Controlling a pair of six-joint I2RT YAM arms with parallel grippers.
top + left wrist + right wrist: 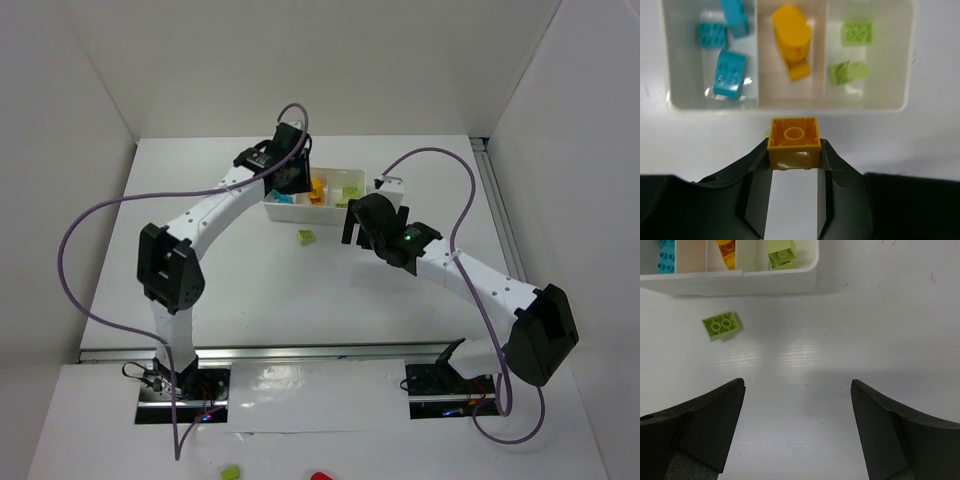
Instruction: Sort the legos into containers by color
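Observation:
The white three-compartment tray [790, 102] holds cyan bricks [730, 72] on the left, orange-yellow bricks [791, 42] in the middle and light green bricks [849, 71] on the right. My left gripper [794, 150] is shut on an orange-yellow brick [794, 140], held just short of the tray's near wall, in line with the middle compartment. My right gripper [797, 390] is open and empty above the table. A loose light green brick [721, 325] lies on the table near the tray [730, 282], ahead and left of the right gripper; it also shows in the top view [306, 236].
In the top view the tray [372, 190] sits mid-table with the left gripper [293, 170] over its left end and the right gripper [357, 222] just right of the loose brick. White walls enclose the table on three sides. A green and a red object lie off the table at the bottom edge.

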